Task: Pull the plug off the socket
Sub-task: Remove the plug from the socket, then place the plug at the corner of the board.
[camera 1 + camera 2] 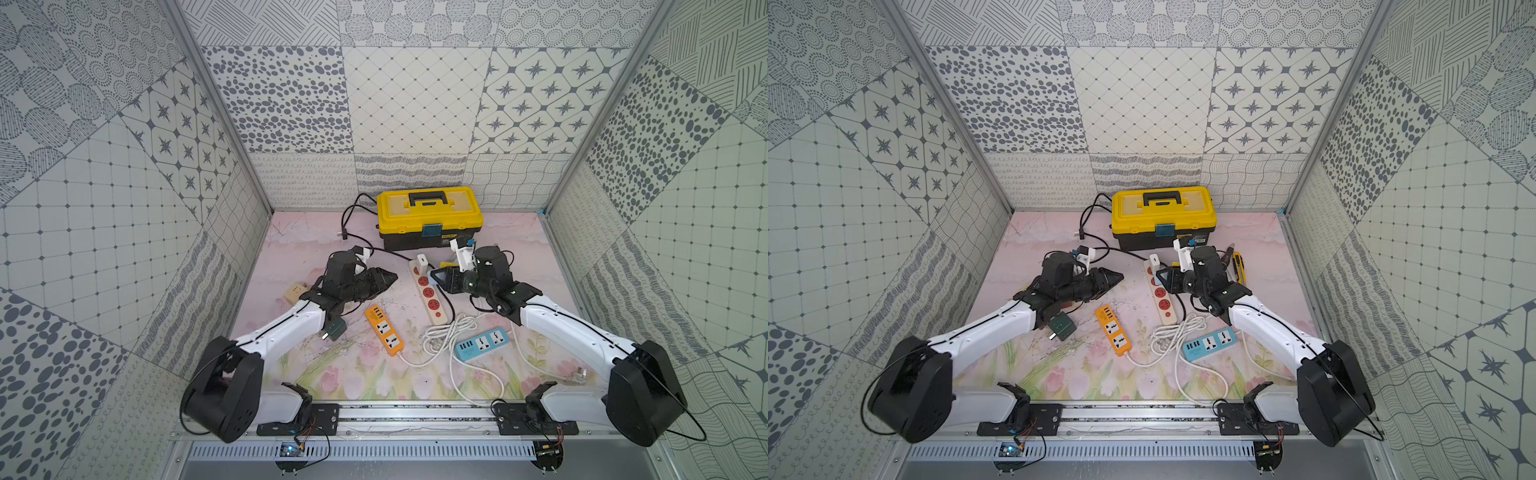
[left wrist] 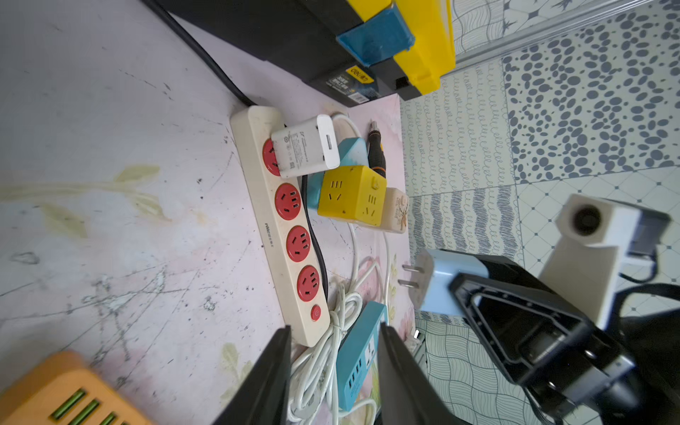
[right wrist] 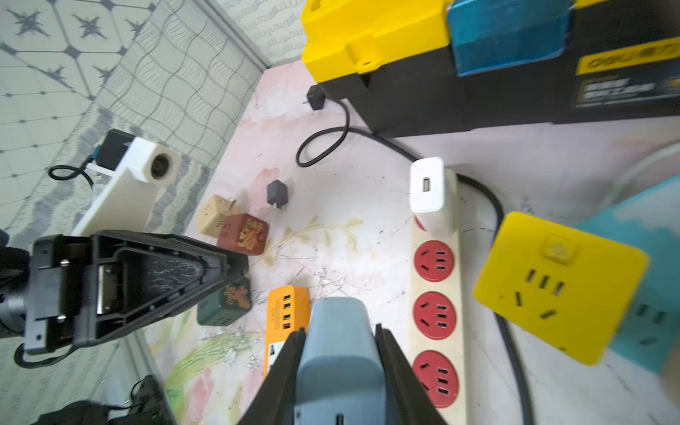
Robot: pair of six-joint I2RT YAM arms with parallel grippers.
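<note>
Your right tool [image 3: 340,329] clamps the plug [image 2: 441,283], long axis in line with the tool, prongs [image 2: 408,276] pointing ahead toward the strip [image 2: 283,235]; your left tool [image 2: 334,327] has its jaws apart, empty.

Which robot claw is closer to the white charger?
Right. The right gripper, holding a blue plug, is just next to the white charger. The left gripper is farther away, out past the strip's other side.

- You're working in a robot test cell: patterned panels [image 1: 415,116] wall three sides, held in aluminium framing [image 1: 219,104].
- Your left arm [image 1: 286,328] and right arm [image 1: 561,328] mount on a front rail [image 1: 415,415].
- A toolbox [image 1: 428,208] and cream power strip [image 1: 428,293] lie on a floral mat [image 1: 353,374].
</note>
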